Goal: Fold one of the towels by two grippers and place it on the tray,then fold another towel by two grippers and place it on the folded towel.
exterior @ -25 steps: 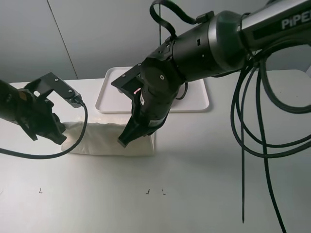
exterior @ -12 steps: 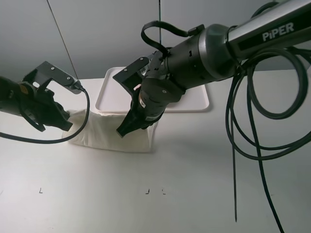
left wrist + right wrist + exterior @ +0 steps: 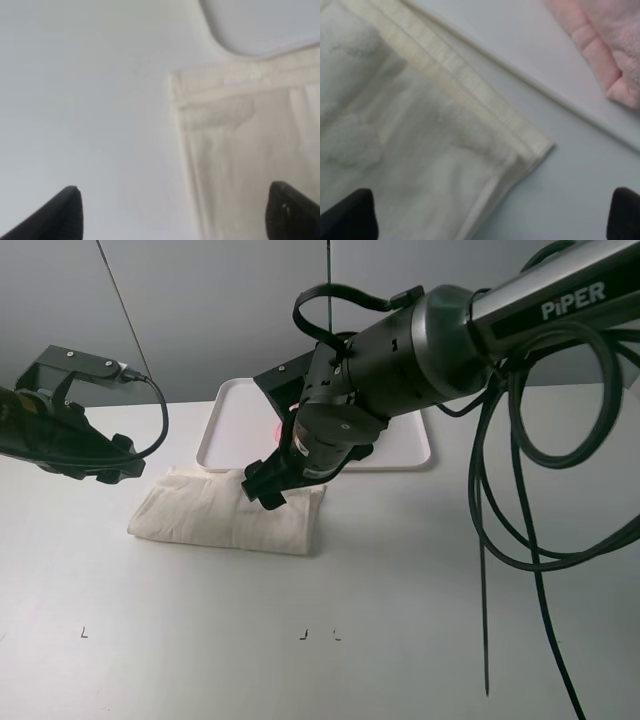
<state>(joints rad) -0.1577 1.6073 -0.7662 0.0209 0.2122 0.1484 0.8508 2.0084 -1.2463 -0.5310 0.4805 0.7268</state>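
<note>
My left claw [image 3: 178, 210] and right claw [image 3: 486, 215] hang spread, empty, over the folded cream towel [image 3: 225, 515] on the counter [image 3: 400, 590]; likely regrasp next, to stack it on the pink towel [image 3: 605, 45] in the tray [image 3: 225, 430].

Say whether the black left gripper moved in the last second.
Yes. The left gripper lifted off the folded cream towel, rising in view to the level of the white rectangular tray.
</note>
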